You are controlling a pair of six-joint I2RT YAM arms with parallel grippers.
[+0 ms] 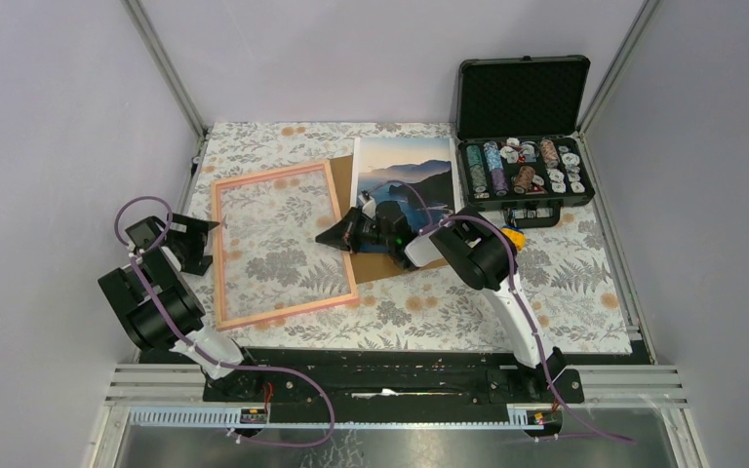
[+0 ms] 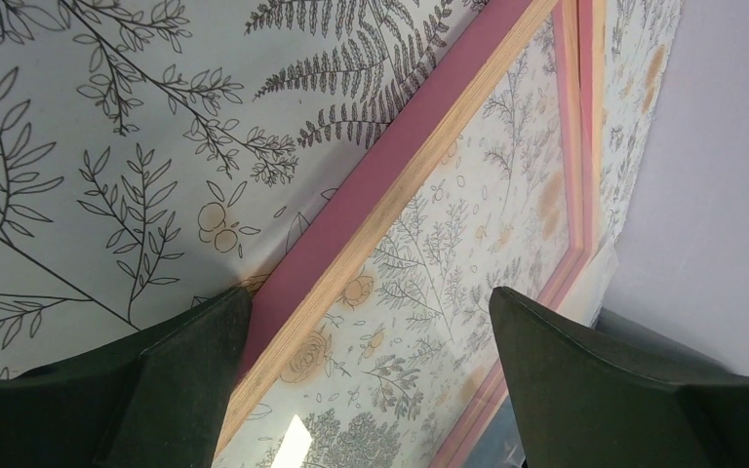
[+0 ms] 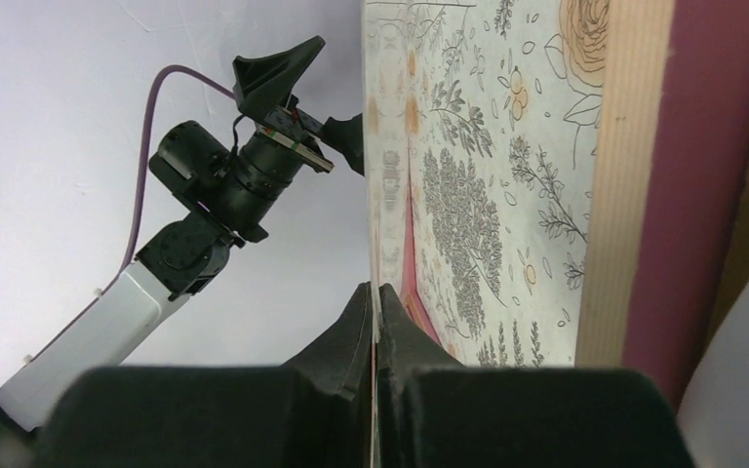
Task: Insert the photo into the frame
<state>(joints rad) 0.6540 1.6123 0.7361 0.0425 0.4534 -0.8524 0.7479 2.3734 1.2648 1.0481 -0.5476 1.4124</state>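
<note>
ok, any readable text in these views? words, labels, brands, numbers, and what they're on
No text can be read in any view.
poker chips in the black case: patterned faces, too small to read.
photo: coastal picture only, no caption visible.
frame: plain pink border with a wood edge, no label showing.
tablecloth: floral print, no words.

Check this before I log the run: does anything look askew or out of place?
The frame lies skewed on the table, its right side against the brown backing board, which the photo partly covers. Nothing looks spilled or damaged.
</note>
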